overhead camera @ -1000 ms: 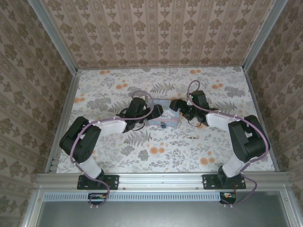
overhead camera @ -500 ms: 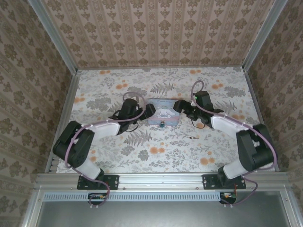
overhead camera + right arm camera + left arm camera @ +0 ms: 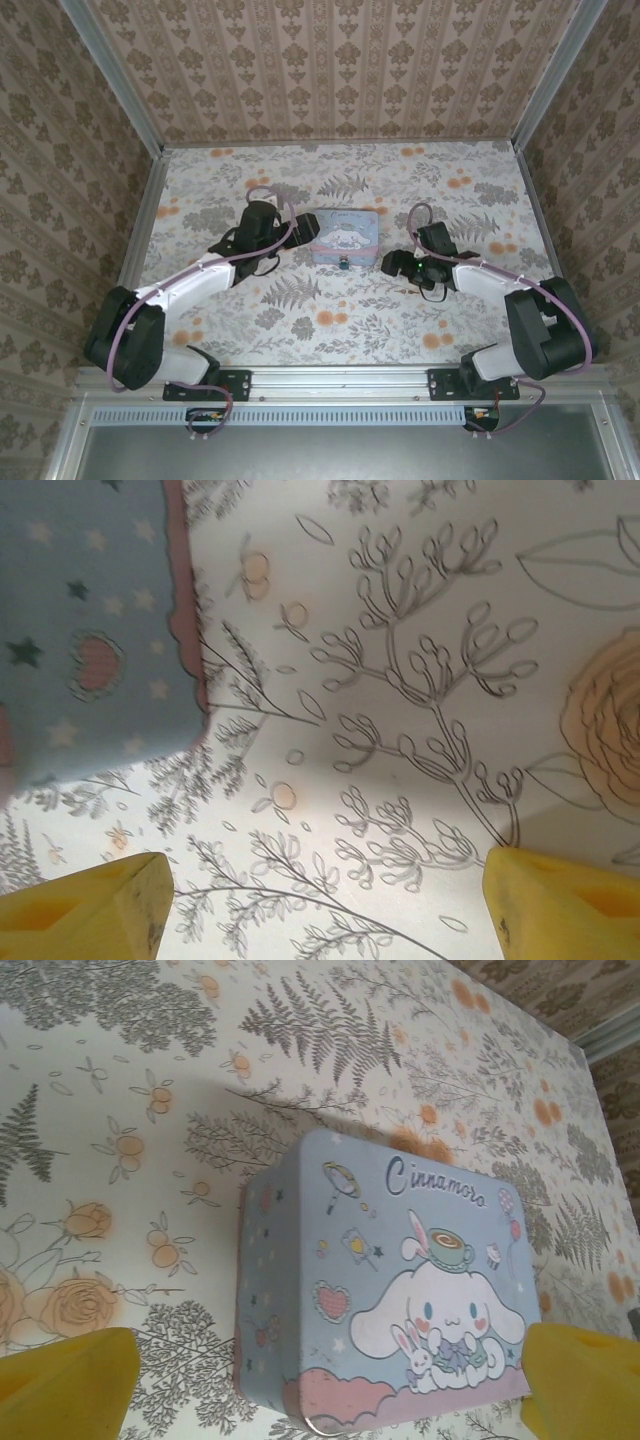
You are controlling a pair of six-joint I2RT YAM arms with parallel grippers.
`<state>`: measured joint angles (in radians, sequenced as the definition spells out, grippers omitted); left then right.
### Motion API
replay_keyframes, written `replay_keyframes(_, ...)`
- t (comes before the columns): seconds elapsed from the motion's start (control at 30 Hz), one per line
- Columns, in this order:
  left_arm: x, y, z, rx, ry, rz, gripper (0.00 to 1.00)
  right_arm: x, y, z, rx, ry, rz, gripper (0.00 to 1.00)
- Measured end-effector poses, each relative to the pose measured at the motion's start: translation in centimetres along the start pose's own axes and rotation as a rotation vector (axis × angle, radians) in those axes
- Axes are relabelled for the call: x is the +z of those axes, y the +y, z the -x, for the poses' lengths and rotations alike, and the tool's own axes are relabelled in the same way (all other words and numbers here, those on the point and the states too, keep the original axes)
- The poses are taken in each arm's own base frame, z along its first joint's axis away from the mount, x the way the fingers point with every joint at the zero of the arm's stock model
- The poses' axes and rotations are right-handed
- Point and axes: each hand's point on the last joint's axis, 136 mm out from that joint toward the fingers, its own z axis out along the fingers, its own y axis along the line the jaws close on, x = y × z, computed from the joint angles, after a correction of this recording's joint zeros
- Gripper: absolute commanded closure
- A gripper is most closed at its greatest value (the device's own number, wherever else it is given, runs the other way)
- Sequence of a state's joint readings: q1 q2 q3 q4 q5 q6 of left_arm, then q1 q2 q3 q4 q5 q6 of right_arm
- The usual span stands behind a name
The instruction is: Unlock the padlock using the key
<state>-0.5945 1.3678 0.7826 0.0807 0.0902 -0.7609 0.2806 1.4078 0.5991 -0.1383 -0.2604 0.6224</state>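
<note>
i count one tin (image 3: pixel 347 236), one padlock (image 3: pixel 343 264) on its near edge, two grippers: left gripper (image 3: pixel 303 230) just left of the tin, right gripper (image 3: pixel 392 265) just right, both spread, empty. i can't make out the key.

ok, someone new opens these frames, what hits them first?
The pastel blue cartoon tin at mid-table, lid up, with a white long-eared figure printed on it. Then the two black arms flanking it: the left gripper open at its left side, the right gripper open off its near right corner. All on a busy floral table.
</note>
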Motion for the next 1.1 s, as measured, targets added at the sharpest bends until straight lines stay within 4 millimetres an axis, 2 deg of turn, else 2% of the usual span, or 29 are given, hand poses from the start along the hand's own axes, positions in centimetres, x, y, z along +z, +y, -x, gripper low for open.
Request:
replay_keyframes(0.13,-0.1,-0.9,0.1,0.016,0.008,-0.025,0.00,-0.4,0.0,-1.0,-0.017,0.006,0.002,0.20)
replay_keyframes(0.5,0.1,-1.1,-0.3,0.019,0.026,-0.036,0.00,-1.4,-0.1,-5.2,-0.067,0.062,-0.031,0.25)
replay_keyframes(0.93,0.2,-1.6,-0.2,0.020,0.024,-0.062,0.00,-0.7,-0.4,-6.0,-0.186,0.045,-0.215,0.35)
replay_keyframes(1.1,0.2,-1.7,-0.1,0.021,0.021,-0.067,0.00,-0.5,-0.8,-6.0,-0.223,0.048,-0.283,0.42)
